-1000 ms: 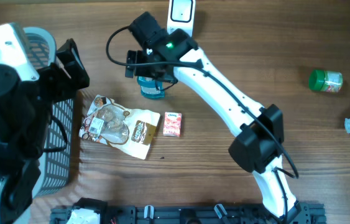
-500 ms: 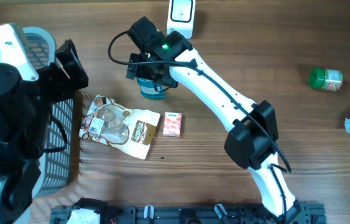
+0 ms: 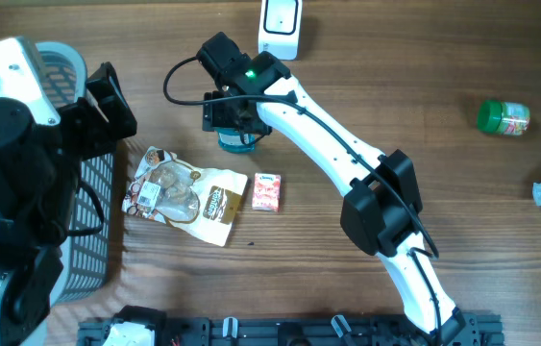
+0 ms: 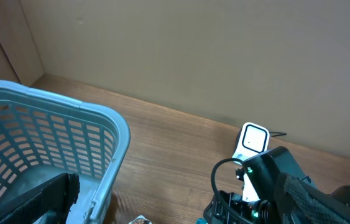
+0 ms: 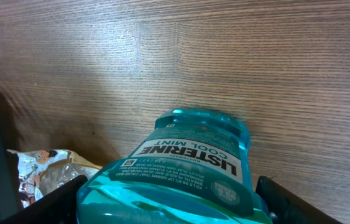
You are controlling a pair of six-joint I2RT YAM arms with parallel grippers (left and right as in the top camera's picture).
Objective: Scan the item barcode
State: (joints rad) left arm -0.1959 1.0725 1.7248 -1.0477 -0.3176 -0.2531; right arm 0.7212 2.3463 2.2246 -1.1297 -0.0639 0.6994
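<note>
While the right gripper (image 3: pixel 234 125) straddles the mouthwash bottle (image 5: pixel 187 158) resting on the wooden table (image 3: pixel 424 86), its fingers (image 5: pixel 41 199) sit close against both sides; whether they clamp it cannot be told. The bottle sits just near of the white scanner (image 3: pixel 280 21) and far of a snack bag (image 3: pixel 188 192) and a small pink pack (image 3: pixel 266 191). The left gripper (image 3: pixel 107 96), jaws spread and empty, hovers beside the basket (image 4: pixel 56 118) at the left.
</note>
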